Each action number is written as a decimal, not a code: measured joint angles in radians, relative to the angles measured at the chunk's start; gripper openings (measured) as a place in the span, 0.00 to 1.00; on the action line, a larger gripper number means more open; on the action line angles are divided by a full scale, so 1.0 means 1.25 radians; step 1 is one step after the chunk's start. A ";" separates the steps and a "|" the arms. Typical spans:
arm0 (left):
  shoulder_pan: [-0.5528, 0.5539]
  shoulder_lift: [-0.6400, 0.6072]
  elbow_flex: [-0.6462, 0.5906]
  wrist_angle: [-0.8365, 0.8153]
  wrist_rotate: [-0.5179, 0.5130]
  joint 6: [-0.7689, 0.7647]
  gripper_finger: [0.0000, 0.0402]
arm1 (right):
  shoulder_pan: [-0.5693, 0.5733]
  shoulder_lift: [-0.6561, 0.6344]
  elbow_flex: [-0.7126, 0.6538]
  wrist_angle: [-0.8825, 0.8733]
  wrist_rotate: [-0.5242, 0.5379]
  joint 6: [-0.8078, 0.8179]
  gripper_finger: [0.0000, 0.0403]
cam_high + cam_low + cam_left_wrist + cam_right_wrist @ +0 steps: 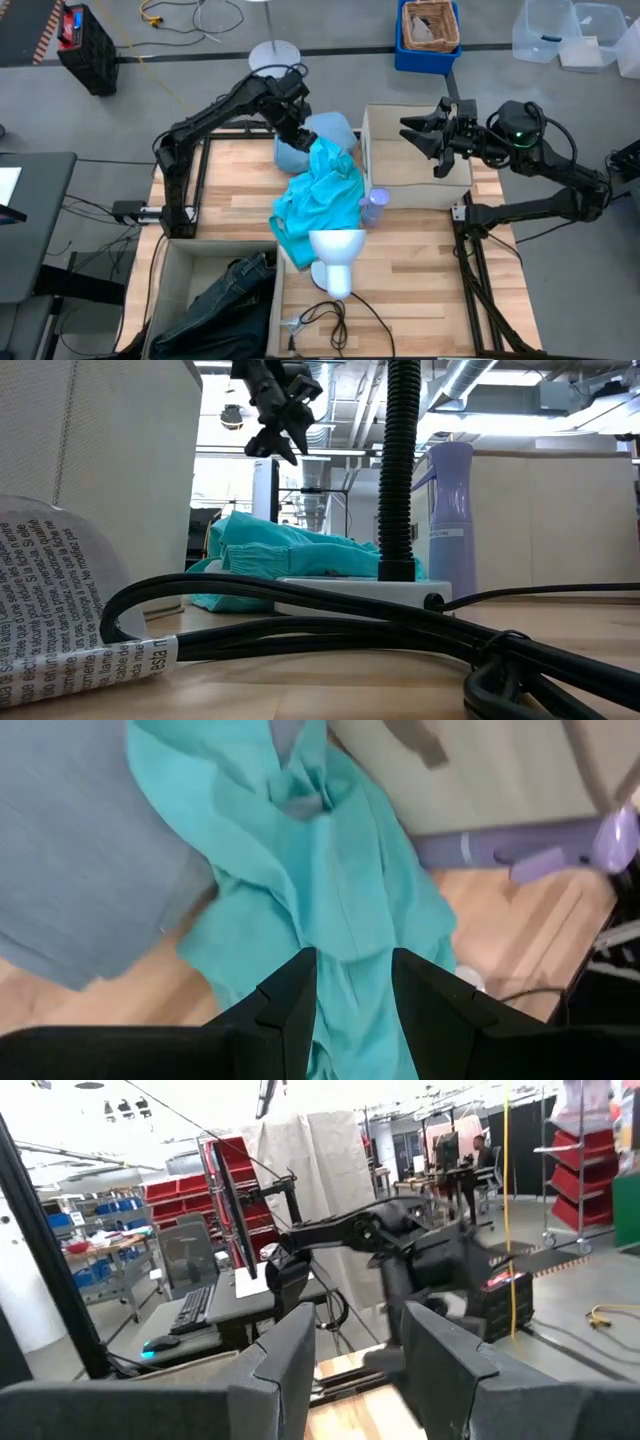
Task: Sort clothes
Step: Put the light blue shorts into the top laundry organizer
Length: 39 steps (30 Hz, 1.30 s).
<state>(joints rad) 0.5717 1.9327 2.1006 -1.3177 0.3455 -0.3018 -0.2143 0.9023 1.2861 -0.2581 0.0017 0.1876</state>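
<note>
The bright teal shirt (pixel 325 195) lies crumpled mid-table, its far end on the pale blue garment (pixel 335 127). Both also show in the left wrist view, the teal shirt (pixel 330 870) and the pale blue garment (pixel 80 850). My left gripper (pixel 303 135) hangs open above the teal shirt's far end, clear of it (pixel 352 960); it also shows high over the shirt in the low view (pixel 275 410). The dark jeans (pixel 225 300) lie in the near-left box; the black garment cannot be told apart there. My right gripper (pixel 412 135) is open and empty over the far-right box (pixel 358 1315).
A white gooseneck lamp (pixel 335 255) stands on its base at the shirt's near end, with a lilac bottle (pixel 375 205) beside it. A beige box (pixel 365 140) stands at the far right and another box (pixel 277 300) at the near left. Black cables (pixel 400 630) lie near the front edge.
</note>
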 joint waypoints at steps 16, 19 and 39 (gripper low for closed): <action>-0.114 0.000 -0.016 -0.068 -0.050 -0.045 0.36 | -0.009 -0.007 0.001 -0.002 -0.027 -0.046 0.40; -0.107 -0.002 -0.049 -0.068 -0.057 -0.051 0.37 | -0.009 -0.007 0.001 -0.003 -0.027 -0.046 0.40; -0.125 0.000 -0.224 0.017 -0.043 -0.091 0.38 | 0.006 -0.011 0.001 -0.003 -0.027 -0.018 0.40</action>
<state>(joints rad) 0.4153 1.9327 1.8211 -1.2970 0.2916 -0.4156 -0.2073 0.8883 1.2873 -0.2615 -0.0326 0.1648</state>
